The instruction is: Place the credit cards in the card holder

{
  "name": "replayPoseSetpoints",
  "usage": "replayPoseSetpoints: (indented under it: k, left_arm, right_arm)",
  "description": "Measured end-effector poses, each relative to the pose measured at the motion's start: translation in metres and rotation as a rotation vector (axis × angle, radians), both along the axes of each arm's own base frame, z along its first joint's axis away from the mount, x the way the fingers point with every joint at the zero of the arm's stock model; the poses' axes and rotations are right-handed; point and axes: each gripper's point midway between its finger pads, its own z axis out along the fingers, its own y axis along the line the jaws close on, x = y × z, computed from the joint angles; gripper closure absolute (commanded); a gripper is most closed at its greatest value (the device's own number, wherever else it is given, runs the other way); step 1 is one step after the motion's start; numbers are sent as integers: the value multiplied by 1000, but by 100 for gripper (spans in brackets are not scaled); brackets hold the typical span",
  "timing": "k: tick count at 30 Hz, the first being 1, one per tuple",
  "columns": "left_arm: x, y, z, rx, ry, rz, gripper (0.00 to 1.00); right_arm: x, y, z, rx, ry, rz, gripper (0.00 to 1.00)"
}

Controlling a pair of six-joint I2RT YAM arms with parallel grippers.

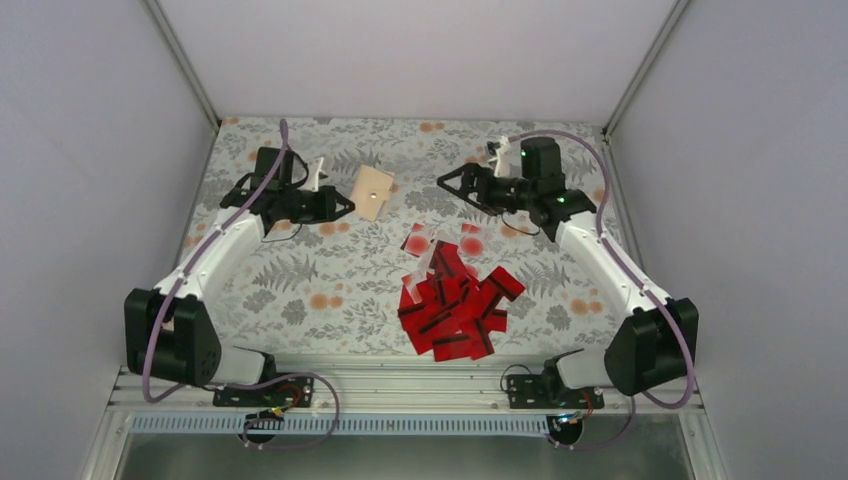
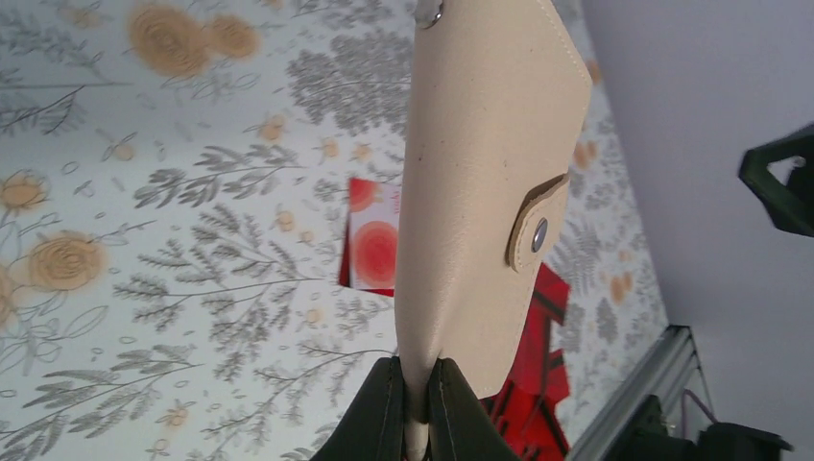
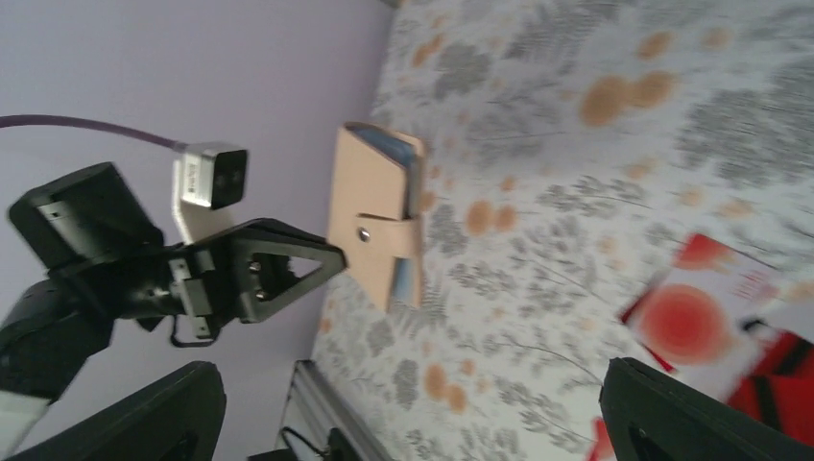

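**Holder pinched by the left arm, cards heaped mid-table**

Walls (image 1: 90,150) of plain matt grey close the table on three sides. A ribbed metal rail (image 1: 400,385) runs along the near edge at six o'clock. A cloth (image 1: 300,290) printed with grey ferns and orange blooms covers the whole surface and lies flat.

The left arm (image 1: 215,255) reaches toward eleven o'clock and the right arm (image 1: 600,255) toward one o'clock, both white-shelled with black joints.

The credit cards (image 1: 455,300) lie in a loose, overlapping heap just right of centre. They are glossy red rectangles with black stripes, and a couple of pale ones with a red blot sit at the heap's twelve o'clock edge. Bare cloth surrounds the heap on every side but the near one.

The card holder (image 1: 372,192) is well apart from the heap, at its eleven o'clock, and held off the cloth. It is a flat tan pouch with a fine grain and stitched edges, and a rounded tab (image 2: 533,226) crosses it, fastened by a metal snap (image 2: 539,233). The right wrist view shows blue at its open edge.

The left gripper (image 2: 419,370) is clamped on one corner of the holder — the fingers press together with the tan edge between them. The right gripper (image 3: 415,375) faces it from three o'clock, its jaws spread wide with nothing between them.
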Motion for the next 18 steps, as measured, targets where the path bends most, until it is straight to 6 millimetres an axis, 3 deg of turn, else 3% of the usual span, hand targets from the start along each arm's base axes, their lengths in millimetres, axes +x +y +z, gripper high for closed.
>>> replayPoseSetpoints:
  k: [6, 13, 18]
  left_arm:
    - [-17, -8, 41, -101, -43, -21, 97]
    - [-22, -18, 86, -188, -66, -38, 98]
    - [-26, -23, 106, -221, -75, -37, 97]
  right_arm:
    - [-5, 44, 37, 82, -59, 134, 6]
    - [-3, 83, 44, 123, -52, 250, 16]
    - [4, 93, 48, 155, -43, 265, 28]
